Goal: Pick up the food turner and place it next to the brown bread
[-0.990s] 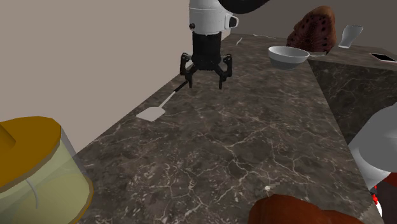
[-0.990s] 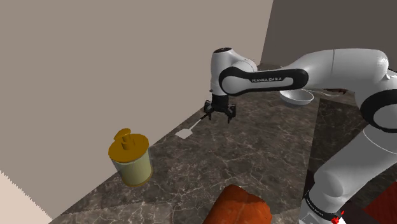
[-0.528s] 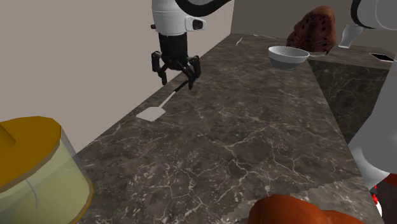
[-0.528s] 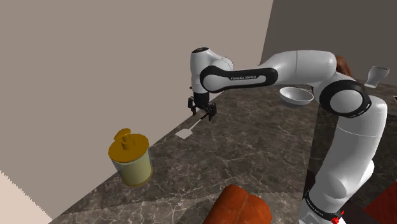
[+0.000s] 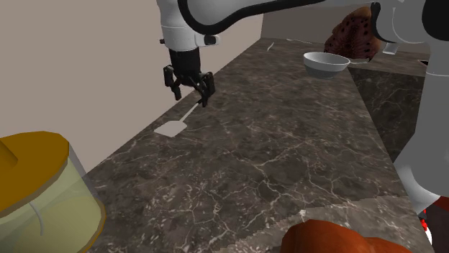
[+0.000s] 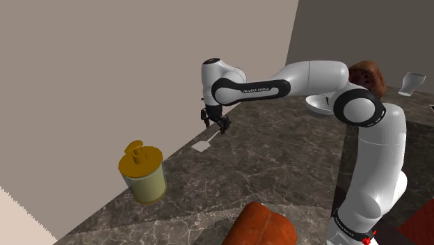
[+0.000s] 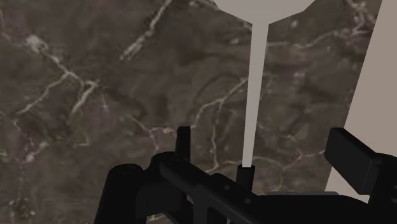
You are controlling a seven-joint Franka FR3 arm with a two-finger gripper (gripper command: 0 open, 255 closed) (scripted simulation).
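The food turner is pale, with a flat blade (image 5: 171, 129) and a thin handle (image 5: 193, 109), and lies on the dark marble counter close to the wall edge. My gripper (image 5: 189, 92) hangs open just above the far end of the handle, also seen as the gripper (image 6: 215, 123) over the turner (image 6: 202, 146). In the wrist view the handle (image 7: 257, 95) runs between my fingers (image 7: 352, 158) without touching them, and the gripper (image 7: 267, 153) holds nothing. A reddish-brown bread (image 5: 331, 240) sits at the counter's near edge, also seen as the bread (image 6: 261, 226).
A jar with a yellow lid (image 5: 36, 194) stands near the shoulder view's lower left. A grey bowl (image 5: 325, 63), a dark speckled loaf (image 5: 354, 32) and a pale cup (image 6: 410, 82) sit at the far end. The beige wall (image 7: 382, 63) runs right beside the turner.
My gripper has travelled towards the shoulder view's left, from the counter's middle to above the turner's handle. The fingers stay open and the turner has not moved.
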